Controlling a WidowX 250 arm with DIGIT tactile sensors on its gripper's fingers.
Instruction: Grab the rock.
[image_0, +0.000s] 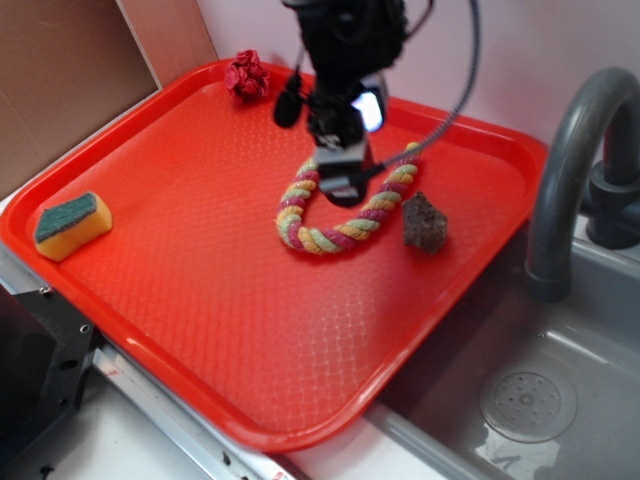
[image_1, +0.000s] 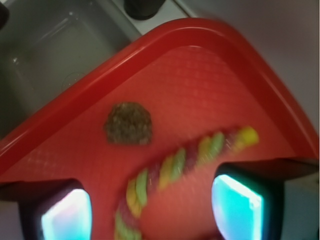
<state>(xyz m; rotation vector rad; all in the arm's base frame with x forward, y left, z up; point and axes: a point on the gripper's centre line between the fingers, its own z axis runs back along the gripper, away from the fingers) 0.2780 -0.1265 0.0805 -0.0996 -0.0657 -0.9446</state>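
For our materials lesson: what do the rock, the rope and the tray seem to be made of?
Rock: looks like porous stone, matt, dark brown-grey, with a rough pitted surface.
Rope: seemingly twisted cotton or similar fibre, with soft red, yellow and green strands.
Tray: probably moulded plastic, glossy red, with a fine textured grid.

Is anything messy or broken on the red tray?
Nothing looks broken or spilled. The rock, rope, sponge and crumpled red ball just lie scattered on the tray, with the gripper above the rope.

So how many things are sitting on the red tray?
4: a rock near the sink-side edge, a rope beside it under the gripper, a sponge at the opposite end, and a red ball in the back corner.
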